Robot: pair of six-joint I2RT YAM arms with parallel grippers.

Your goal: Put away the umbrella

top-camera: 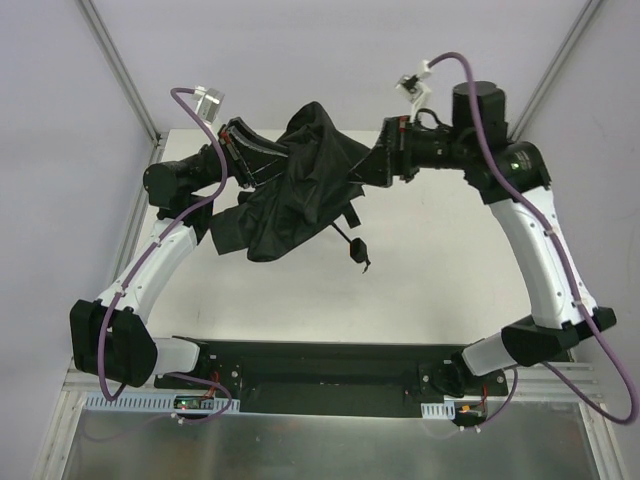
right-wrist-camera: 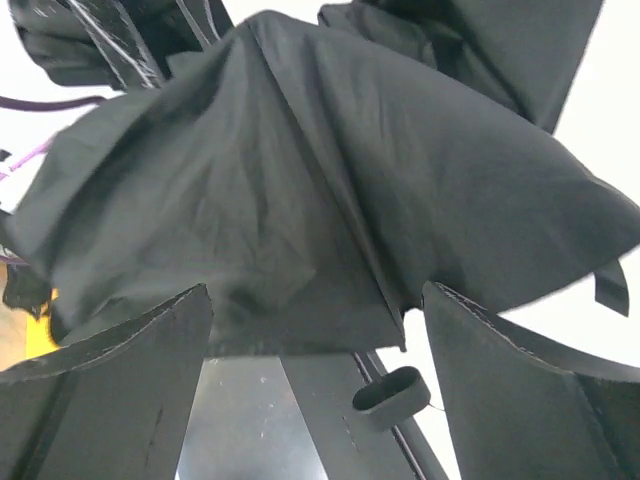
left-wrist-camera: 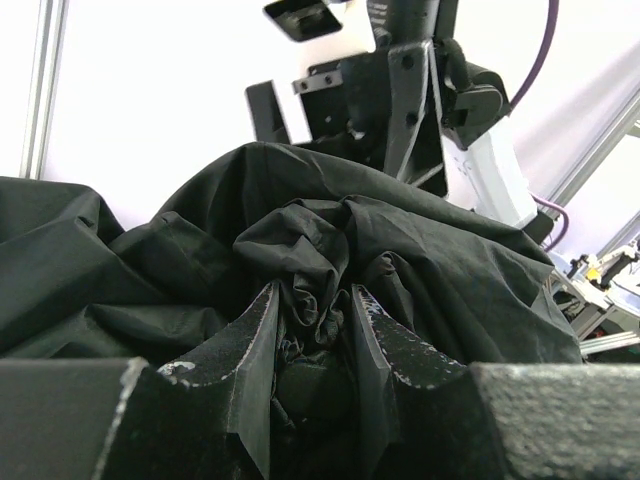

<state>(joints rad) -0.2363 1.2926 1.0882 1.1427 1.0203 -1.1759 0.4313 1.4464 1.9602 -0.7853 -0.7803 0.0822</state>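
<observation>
The umbrella (top-camera: 300,185) is a crumpled black canopy held up above the white table, between the two arms. My left gripper (top-camera: 272,165) is shut on a bunch of its fabric; in the left wrist view the fingers (left-wrist-camera: 262,330) pinch the folds (left-wrist-camera: 310,270) between them. My right gripper (top-camera: 366,166) is at the canopy's right side. Its jaws (right-wrist-camera: 315,295) stand wide open in the right wrist view, with the canopy (right-wrist-camera: 300,170) just ahead and nothing between the fingers. The small handle (top-camera: 361,256) sticks out below on its thin shaft and shows as an oval piece (right-wrist-camera: 390,395).
The white table (top-camera: 420,270) lies under the umbrella. White walls with metal corner posts (top-camera: 125,70) enclose it. A black base plate (top-camera: 330,365) runs along the near edge between the arm bases. The right arm's wrist (left-wrist-camera: 400,90) looms behind the fabric.
</observation>
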